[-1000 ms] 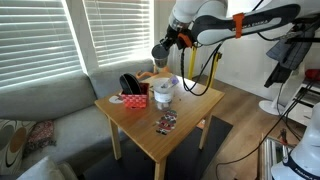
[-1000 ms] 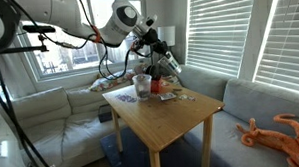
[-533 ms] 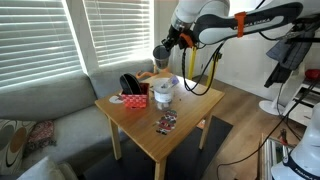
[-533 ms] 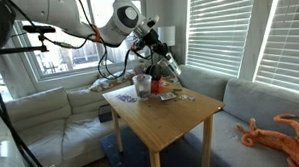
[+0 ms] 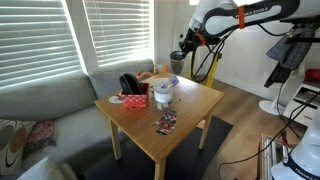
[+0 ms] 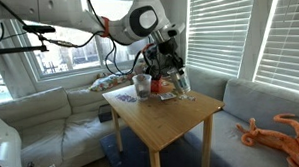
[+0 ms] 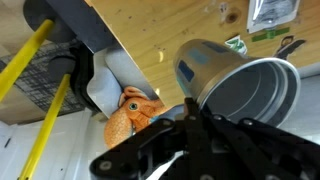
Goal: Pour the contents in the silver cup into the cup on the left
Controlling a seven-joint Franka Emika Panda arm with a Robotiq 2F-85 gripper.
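Observation:
My gripper [image 7: 190,113] is shut on the silver cup [image 7: 240,92], pinching it near the rim. The cup lies tilted across the wrist view and its inside is clear to see. In both exterior views the gripper [image 5: 177,62] [image 6: 175,75] hangs above the table's far edge, with the small silvery cup [image 6: 182,86] under it. A pale white cup [image 5: 164,92] stands on the wooden table [image 5: 190,105] next to a short red container [image 5: 135,99]. The white cup also shows in an exterior view [image 6: 143,86].
Small packets [image 5: 165,122] lie near the table's front. An orange plush toy [image 7: 130,118] lies on the grey couch [image 5: 50,105] just beyond the table edge. Yellow legs [image 7: 40,70] stand past the table. Blinds and windows are behind.
My gripper has moved sideways and a little down with the silver cup, away from above the white cup towards the table's edge. The things on the table have not moved.

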